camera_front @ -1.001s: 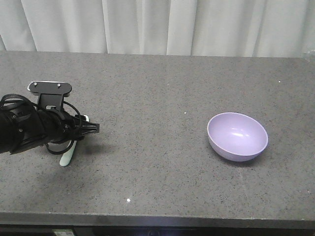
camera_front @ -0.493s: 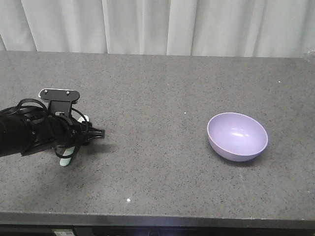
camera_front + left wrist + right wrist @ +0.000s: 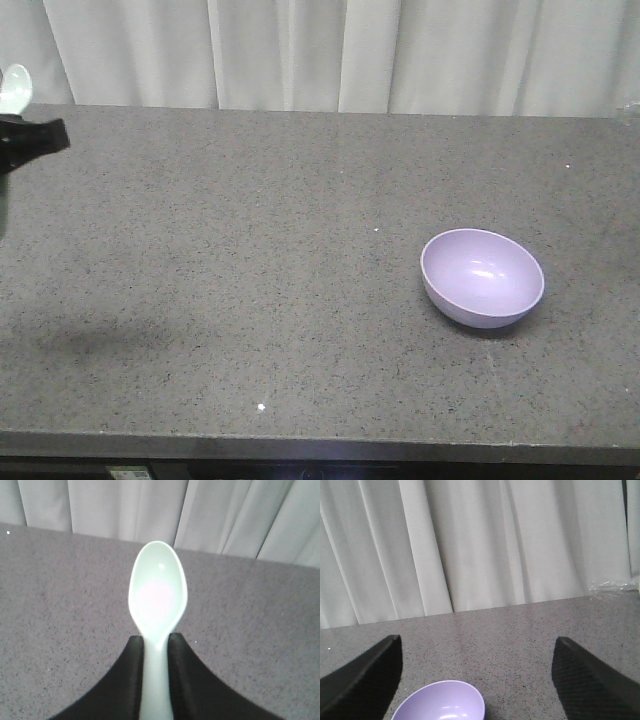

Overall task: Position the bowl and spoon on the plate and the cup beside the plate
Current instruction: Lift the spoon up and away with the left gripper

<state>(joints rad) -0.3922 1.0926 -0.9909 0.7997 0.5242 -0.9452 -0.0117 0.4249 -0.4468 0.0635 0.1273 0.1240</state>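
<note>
Grey speckled counter (image 3: 250,250), white curtains (image 3: 300,50) behind it. The left claw (image 3: 155,642) was pinched tight on the handle of the mint spoon (image 3: 157,592), scoop end poking out forward, held up in the air over the counter's left edge. The lavender bowl (image 3: 483,277) sat upright toward the right side. The right claw (image 3: 477,645) was spread wide, with the bowl low between its fingers in the wrist view.

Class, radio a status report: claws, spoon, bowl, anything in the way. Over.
Left claw shut on spoon, held above counter. Right claw open; bowl upright on counter. Nothing between spoon and bowl; plate, cup unseen.
</note>
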